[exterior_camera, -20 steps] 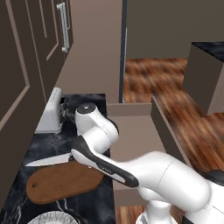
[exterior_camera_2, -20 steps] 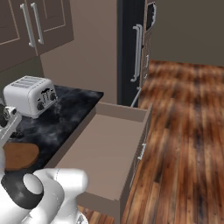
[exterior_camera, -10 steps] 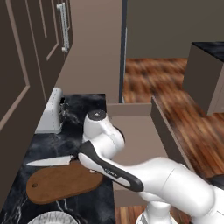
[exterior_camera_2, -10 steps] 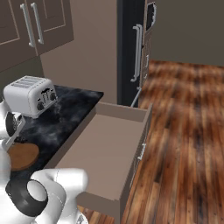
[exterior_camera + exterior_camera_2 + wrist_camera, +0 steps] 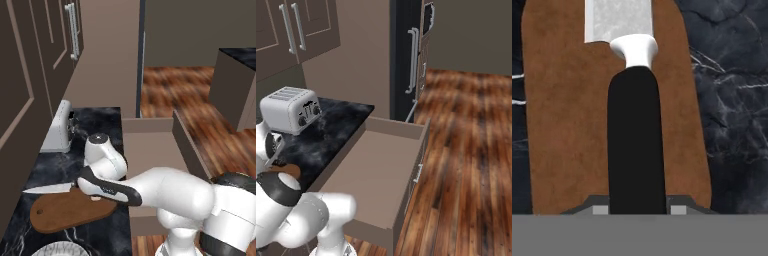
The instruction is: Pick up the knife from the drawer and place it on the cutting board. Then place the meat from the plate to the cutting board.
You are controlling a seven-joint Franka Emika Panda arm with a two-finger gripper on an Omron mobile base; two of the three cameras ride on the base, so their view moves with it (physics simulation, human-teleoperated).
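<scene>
My gripper (image 5: 637,208) is shut on the black handle of the knife (image 5: 636,145), whose silver blade points away over the brown cutting board (image 5: 562,125). In the left base view the knife (image 5: 47,188) juts left from behind my forearm, just above the far edge of the cutting board (image 5: 65,214). The rim of the plate (image 5: 59,248) shows at the bottom edge; the meat is out of view. The drawer (image 5: 150,150) stands pulled open to the right of the counter, and the drawer (image 5: 381,170) has a bare inside.
A silver toaster (image 5: 57,127) stands at the back of the black marble counter (image 5: 102,122), beyond the board. Upper cabinet doors hang to the left. The toaster (image 5: 290,107) sits left of the open drawer, with wooden floor on the right.
The knife has sunk a little toward the cutting board as the arm came down and forward. The grip on the handle has stayed the same.
</scene>
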